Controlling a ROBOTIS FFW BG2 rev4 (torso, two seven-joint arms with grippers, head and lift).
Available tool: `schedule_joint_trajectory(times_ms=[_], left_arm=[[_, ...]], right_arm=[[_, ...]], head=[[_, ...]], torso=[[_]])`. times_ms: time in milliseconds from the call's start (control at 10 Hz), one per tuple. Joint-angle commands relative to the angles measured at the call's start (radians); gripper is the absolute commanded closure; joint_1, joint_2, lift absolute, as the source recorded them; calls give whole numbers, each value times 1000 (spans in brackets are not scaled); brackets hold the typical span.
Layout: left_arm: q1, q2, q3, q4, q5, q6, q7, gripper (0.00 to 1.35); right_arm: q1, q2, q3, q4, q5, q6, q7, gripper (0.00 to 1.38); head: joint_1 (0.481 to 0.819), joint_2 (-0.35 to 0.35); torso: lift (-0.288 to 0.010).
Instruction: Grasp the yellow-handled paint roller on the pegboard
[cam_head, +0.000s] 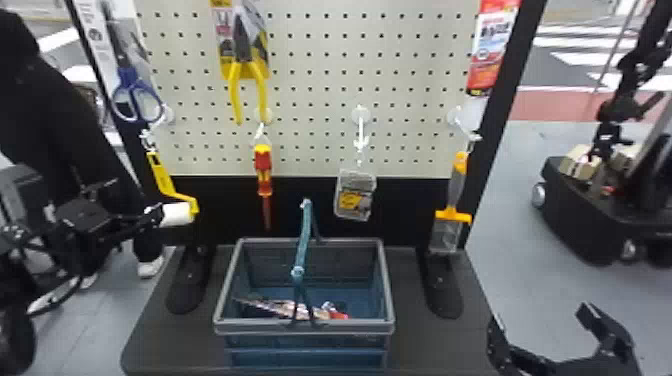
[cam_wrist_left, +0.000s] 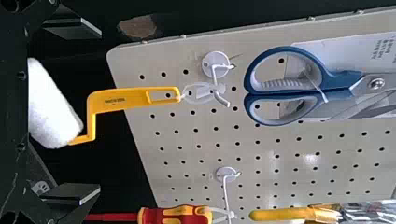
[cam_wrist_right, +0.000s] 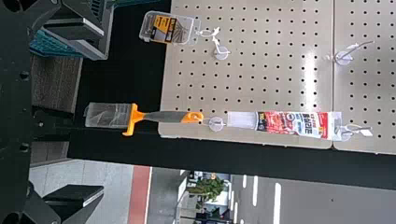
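The left claw (cam_head: 152, 219) is released, its two flat fingers (cam_wrist_left: 70, 25) spread wide with the white sleeve of the yellow-handled paint roller (cam_wrist_left: 126, 99) lying in the gap between them. In the left wrist view the sleeve keeps clear of both fingers. The left arm comes in from the side at about the sleeve's height, level and pointing across at the pegboard (cam_head: 320, 90). From the claw, the roller's yellow handle runs up and away to a white hook (cam_wrist_left: 215, 65) on the board's edge, where it hangs.

The right claw (cam_head: 547, 332) sits low, well apart from the roller, on the far side of the worktop (cam_head: 165, 340). Its fingers are also spread apart and hold nothing.

There is one paint roller. Above the left claw, past the roller's hook, hangs one pair of blue scissors (cam_head: 132, 92). Farther along the board from this claw hang:
- one pair of yellow pliers (cam_head: 245, 65)
- one red and yellow screwdriver (cam_head: 263, 175)
- one small clear packet (cam_head: 355, 192)
- one orange-handled scraper (cam_head: 450, 210)
- one red and white tube (cam_head: 492, 45)

One blue-grey basket (cam_head: 227, 285) stands on the worktop, lower than the left claw and between the two claws. Its handle is upright, and whatever lies in the bottom is too unclear to name.
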Motion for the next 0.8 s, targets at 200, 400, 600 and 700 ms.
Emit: schedule_joint_trajectory(times_ms=[200, 400, 600, 700], left_arm=[[-100, 9, -23, 148, -9, 15, -48, 139], [-139, 12, -57, 188, -12, 18, -62, 140], [-177, 12, -80, 227, -21, 15, -68, 256], [-190, 12, -85, 232, -33, 14, -71, 367]], right_arm=[[-6, -4, 4, 0, -2, 0, 6, 125], [-11, -7, 6, 5, 1, 0, 18, 125], [-22, -9, 9, 15, 1, 0, 31, 125], [-26, -9, 10, 20, 1, 0, 34, 125]], head=[[549, 0], [549, 0], [549, 0], [549, 0]], torso=[[-100], [-100], [-100], [-100]])
